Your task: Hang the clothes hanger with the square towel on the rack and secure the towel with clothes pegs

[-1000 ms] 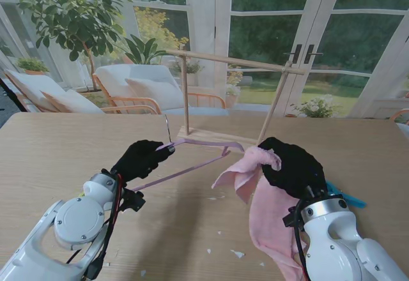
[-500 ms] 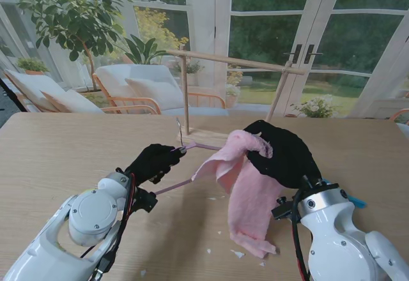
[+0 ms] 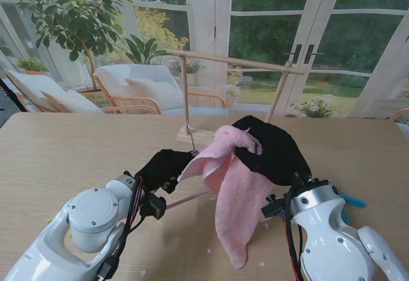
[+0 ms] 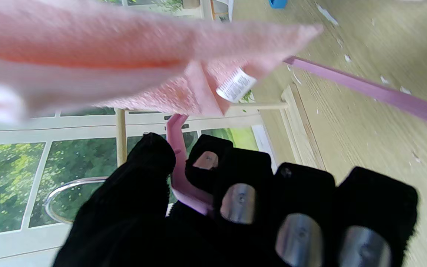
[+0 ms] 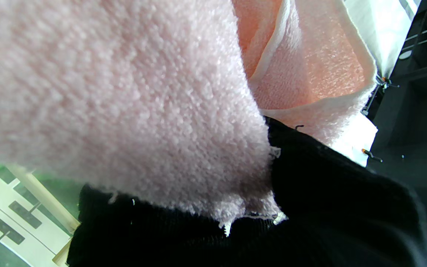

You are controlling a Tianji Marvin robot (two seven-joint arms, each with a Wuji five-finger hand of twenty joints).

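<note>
My black-gloved left hand (image 3: 165, 168) is shut on the pink hanger (image 3: 188, 198) near its metal hook (image 3: 190, 135); the left wrist view shows the fingers (image 4: 235, 193) wrapped round the hanger's neck (image 4: 178, 167). My right hand (image 3: 271, 150) grips the pink square towel (image 3: 239, 204), held up in the air. The towel is in front of the hanger and hangs down toward me, hiding most of the hanger. The wooden rack (image 3: 236, 62) stands just beyond both hands. In the right wrist view the towel (image 5: 124, 92) fills the picture.
A blue clothes peg (image 3: 350, 199) lies on the table at my right, partly behind the right arm. Small white scraps (image 3: 209, 251) dot the tabletop (image 3: 57, 159) near me. Windows, a plant and chairs are beyond the far edge.
The right hand has lifted the towel higher and carried it left, in front of the hanger. The left hand has moved right and nearer to me with the hanger, its hook now by the rack's post.
</note>
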